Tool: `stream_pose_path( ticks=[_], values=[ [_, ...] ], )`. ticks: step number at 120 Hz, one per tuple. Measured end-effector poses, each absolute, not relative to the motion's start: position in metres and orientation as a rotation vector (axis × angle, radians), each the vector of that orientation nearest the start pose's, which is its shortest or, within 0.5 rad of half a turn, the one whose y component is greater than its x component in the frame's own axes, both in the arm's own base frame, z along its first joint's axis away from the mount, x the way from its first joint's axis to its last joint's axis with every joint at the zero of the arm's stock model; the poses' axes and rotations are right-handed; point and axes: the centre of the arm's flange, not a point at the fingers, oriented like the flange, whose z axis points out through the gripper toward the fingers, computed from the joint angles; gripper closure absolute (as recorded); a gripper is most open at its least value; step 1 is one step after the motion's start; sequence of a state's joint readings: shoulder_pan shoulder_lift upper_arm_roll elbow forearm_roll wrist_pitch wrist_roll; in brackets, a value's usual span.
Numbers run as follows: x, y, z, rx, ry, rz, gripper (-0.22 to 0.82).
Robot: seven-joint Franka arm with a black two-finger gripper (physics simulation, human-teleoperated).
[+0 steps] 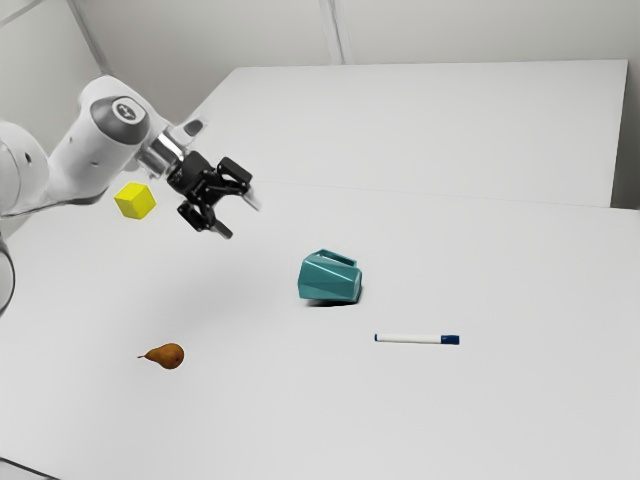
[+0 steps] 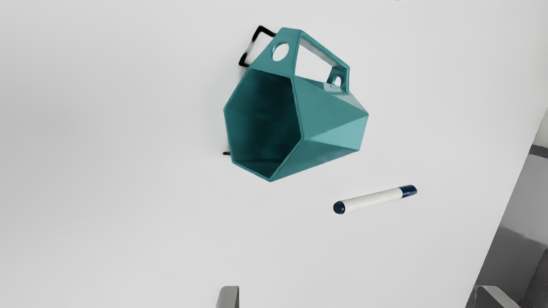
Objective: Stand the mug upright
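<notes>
White tabletop (image 1: 480, 400) is stretching out before pale walls (image 1: 200, 45), and on it a teal, many-sided mug (image 1: 330, 279) is lying on its side, near the middle of the exterior view. Its open mouth (image 2: 265, 124) is facing the exterior view's left, while its handle (image 2: 322, 51) is jutting from the upper side of the body. Just beside it, apart from the mug and toward the exterior view's right, a white marker (image 1: 410, 339) is lying flat, its blue cap (image 1: 451, 340) pointing to that same side. Above the table, toward the exterior view's left, we are holding our black claw (image 1: 241, 218) well apart from the mug; its two fingers (image 2: 229, 297) are standing wide, with nothing between them in our grasp. Farther out, a brown pear (image 1: 170, 356) is resting with its stem pointing to the exterior view's left, and a yellow cube (image 1: 135, 201) is sitting near our white arm (image 1: 90, 150).
</notes>
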State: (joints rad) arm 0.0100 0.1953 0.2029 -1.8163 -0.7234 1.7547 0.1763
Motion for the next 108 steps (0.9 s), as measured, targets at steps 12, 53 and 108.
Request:
stream_pose_path(
  ticks=[12,53,108],
  values=[
    [0.583,0.057,0.391,2.283,0.379,-0.084,0.00],
    [0.590,0.049,0.304,2.074,0.395,0.088,0.00],
    [0.576,0.011,0.275,1.993,0.275,0.179,0.00]
  ],
)
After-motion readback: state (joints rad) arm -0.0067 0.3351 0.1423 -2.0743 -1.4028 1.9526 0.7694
